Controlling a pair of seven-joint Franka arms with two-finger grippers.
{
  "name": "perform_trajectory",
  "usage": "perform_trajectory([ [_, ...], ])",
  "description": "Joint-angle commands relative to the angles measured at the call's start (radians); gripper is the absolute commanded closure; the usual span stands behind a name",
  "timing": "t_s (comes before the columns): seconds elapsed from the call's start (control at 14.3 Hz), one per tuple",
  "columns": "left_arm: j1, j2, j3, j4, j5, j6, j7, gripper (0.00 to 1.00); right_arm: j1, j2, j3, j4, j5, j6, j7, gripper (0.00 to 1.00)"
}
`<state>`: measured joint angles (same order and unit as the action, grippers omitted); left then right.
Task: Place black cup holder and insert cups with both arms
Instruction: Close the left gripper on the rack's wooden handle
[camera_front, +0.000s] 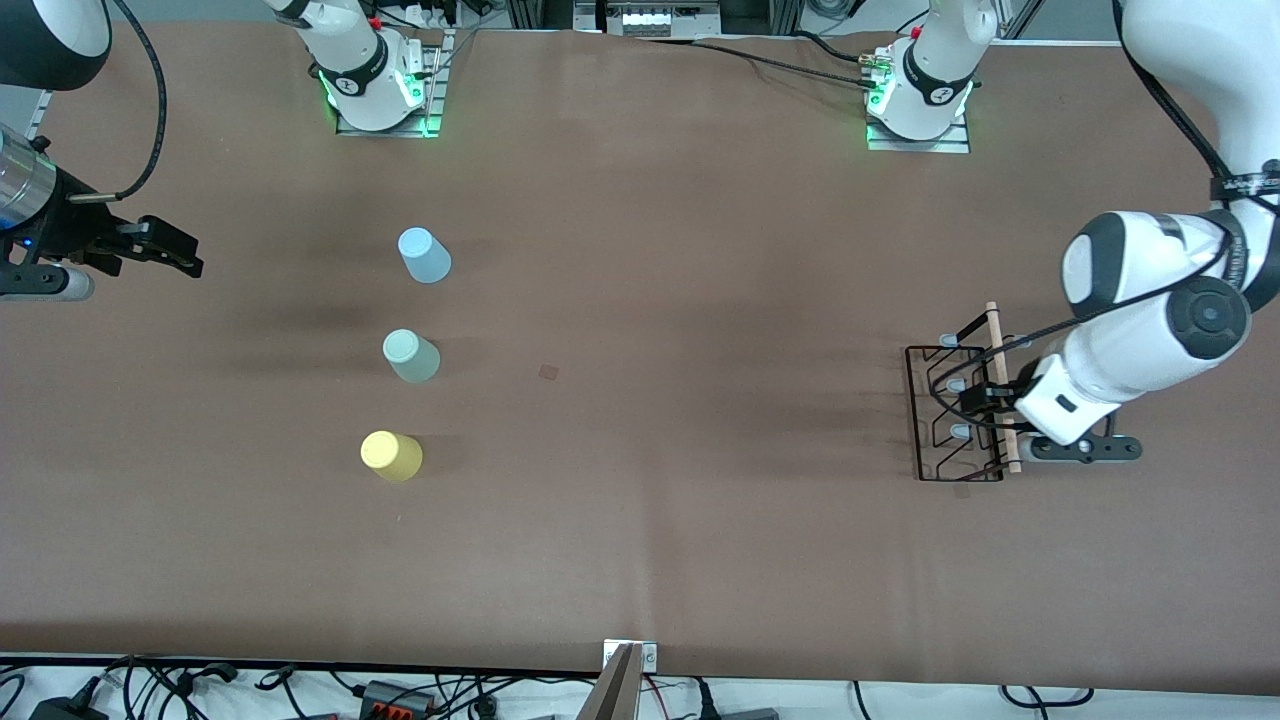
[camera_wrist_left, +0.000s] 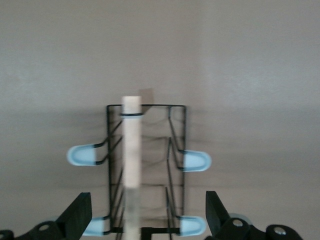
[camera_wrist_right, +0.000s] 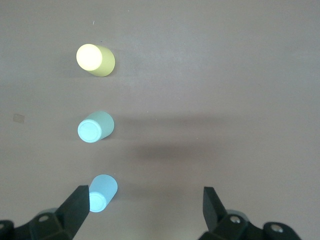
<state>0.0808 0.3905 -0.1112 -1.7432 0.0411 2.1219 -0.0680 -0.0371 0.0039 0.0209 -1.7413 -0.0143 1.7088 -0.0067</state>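
Observation:
The black cup holder (camera_front: 957, 384) lies on the table at the left arm's end, its light wooden handle (camera_front: 996, 340) on top. My left gripper (camera_front: 985, 400) hangs low over the middle of that handle, open. The rod (camera_wrist_left: 132, 165) runs between the left gripper's (camera_wrist_left: 148, 215) fingers without touching them. Three cups stand in a row toward the right arm's end: light blue (camera_front: 424, 255), pale green (camera_front: 410, 355) and, nearest the front camera, yellow (camera_front: 391, 455). My right gripper (camera_front: 185, 252) is open and empty, in the air beside the light blue cup (camera_wrist_right: 101, 193).
The two arm bases (camera_front: 380, 90) (camera_front: 920, 100) stand along the table's back edge. A small brown square patch (camera_front: 548, 372) marks the cloth near the middle. A metal bracket (camera_front: 628, 660) and loose cables sit at the front edge.

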Motion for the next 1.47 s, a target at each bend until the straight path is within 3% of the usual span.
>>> perform_trajectory([
  [0.0,0.007,-0.08,-0.004,-0.105,0.016,0.012,0.019,0.0,-0.001,-0.012,0.004,-0.009,0.004,0.005,0.001,0.0],
  [0.14,0.013,-0.088,-0.002,-0.136,0.016,0.023,0.019,0.0,-0.001,-0.012,0.004,-0.009,0.004,0.003,0.001,0.0],
  [0.21,0.016,-0.088,-0.001,-0.14,0.016,0.021,0.02,0.05,0.0,-0.012,0.004,-0.01,0.004,0.003,0.001,0.0],
  [0.98,0.031,-0.093,0.001,-0.161,0.016,0.02,0.02,0.96,-0.004,0.002,0.002,-0.007,0.0,0.014,-0.004,0.0],
  [1.19,0.017,-0.097,-0.01,-0.135,0.016,0.004,0.03,0.99,0.015,0.076,0.004,-0.004,0.0,0.011,0.001,0.0],
  [1.4,0.011,-0.084,-0.118,0.037,0.013,-0.164,0.013,0.99,0.046,0.168,0.004,-0.009,0.002,0.041,0.005,0.0],
])
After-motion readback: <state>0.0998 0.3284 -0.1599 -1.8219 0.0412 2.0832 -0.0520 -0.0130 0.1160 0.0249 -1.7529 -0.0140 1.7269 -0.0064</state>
